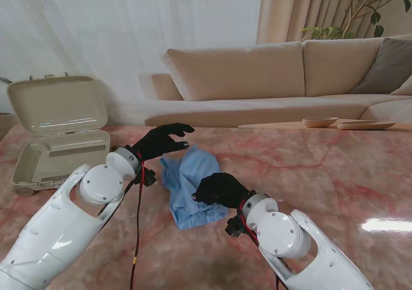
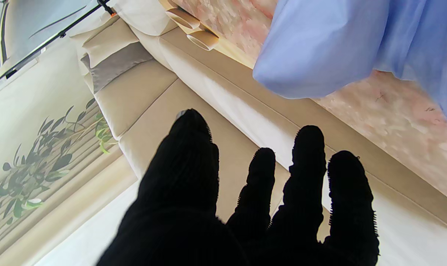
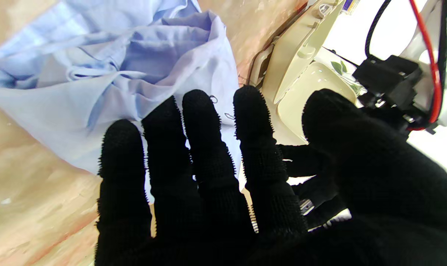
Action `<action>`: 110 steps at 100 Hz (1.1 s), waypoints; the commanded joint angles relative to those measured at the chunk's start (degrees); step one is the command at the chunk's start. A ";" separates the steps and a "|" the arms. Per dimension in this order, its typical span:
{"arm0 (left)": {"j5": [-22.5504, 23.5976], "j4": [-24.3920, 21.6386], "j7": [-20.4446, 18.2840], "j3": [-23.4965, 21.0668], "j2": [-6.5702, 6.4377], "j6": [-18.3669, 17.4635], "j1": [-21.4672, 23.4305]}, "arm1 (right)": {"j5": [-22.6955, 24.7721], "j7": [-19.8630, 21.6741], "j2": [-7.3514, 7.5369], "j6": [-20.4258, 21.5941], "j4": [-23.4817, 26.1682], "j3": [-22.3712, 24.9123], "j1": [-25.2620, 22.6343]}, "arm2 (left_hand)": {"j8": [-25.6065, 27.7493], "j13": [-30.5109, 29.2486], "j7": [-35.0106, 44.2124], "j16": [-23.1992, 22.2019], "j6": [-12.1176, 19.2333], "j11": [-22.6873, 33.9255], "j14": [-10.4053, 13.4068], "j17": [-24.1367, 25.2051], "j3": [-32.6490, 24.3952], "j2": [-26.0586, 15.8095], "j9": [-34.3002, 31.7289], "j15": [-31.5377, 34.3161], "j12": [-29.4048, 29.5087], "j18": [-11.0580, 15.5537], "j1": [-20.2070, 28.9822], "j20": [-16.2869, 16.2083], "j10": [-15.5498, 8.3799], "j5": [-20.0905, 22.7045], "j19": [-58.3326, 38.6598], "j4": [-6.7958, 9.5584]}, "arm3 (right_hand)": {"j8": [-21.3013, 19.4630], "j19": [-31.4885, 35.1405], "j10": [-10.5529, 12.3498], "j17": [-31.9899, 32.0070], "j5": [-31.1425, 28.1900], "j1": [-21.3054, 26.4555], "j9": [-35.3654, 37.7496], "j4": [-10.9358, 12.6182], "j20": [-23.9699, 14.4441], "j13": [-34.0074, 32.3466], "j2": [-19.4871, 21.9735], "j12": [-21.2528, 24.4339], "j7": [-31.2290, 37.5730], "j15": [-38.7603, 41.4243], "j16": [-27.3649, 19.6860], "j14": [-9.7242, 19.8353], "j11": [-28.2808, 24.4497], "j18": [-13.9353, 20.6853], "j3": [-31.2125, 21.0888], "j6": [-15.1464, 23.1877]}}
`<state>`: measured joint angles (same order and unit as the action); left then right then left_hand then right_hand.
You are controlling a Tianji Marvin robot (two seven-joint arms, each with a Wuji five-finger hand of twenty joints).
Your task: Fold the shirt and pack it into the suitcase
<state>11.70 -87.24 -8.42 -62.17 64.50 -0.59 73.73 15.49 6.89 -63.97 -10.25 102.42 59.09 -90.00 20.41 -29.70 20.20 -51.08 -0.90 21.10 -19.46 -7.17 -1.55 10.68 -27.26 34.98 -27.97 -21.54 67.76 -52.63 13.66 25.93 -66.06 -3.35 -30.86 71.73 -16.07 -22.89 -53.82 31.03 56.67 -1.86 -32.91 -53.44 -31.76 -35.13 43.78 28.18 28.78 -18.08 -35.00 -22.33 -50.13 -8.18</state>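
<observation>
The place looks like a home living room: a beige sofa (image 1: 270, 77), sheer curtains (image 1: 129, 26), a leafy houseplant (image 1: 360, 6) behind.

Light blue shirt (image 1: 191, 185), crumpled, partly folded, between both robot hands, under the right robot hand (image 1: 221, 189). Beige suitcase (image 1: 59, 130), lid open upright, beyond the left robot hand (image 1: 161, 140).

a beige sofa (image 1: 270, 77) stands behind the pink marble table (image 1: 322, 174), white curtains (image 1: 129, 26) beyond.

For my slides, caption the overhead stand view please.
Black-gloved left hand and right hand open over a crumpled blue shirt, open suitcase waiting at left.
</observation>
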 commanded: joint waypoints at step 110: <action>3.21 17.91 -4.82 11.22 0.51 -3.28 -11.44 | -4.36 -1.09 -1.18 2.36 -4.49 -6.50 2.85 | 7.95 -7.47 24.50 -4.45 -3.90 6.88 2.65 -7.15 -22.08 14.58 -9.33 7.23 -9.34 3.11 0.43 -4.48 -1.84 5.26 -8.00 -2.92 | -1.60 -0.96 0.48 0.68 -1.89 -2.06 -0.76 -0.53 0.56 0.44 0.02 0.66 -0.50 -0.05 -0.34 1.34 -0.08 0.73 0.43 1.18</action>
<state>14.53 -70.40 -13.75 -51.40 64.57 -3.94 62.49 11.54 4.90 -64.95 -7.93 98.56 52.84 -86.72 28.29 -34.88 42.30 -54.00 -5.50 27.45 -18.76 -12.77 -23.34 23.67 -33.53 39.32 -33.21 -19.97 65.31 -55.63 12.93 29.37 -70.13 -4.66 -31.68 71.73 -16.11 -22.89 -54.43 31.03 56.66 -1.86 -32.91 -53.44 -31.74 -35.13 43.67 28.27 28.20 -18.10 -34.99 -22.29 -49.57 -8.18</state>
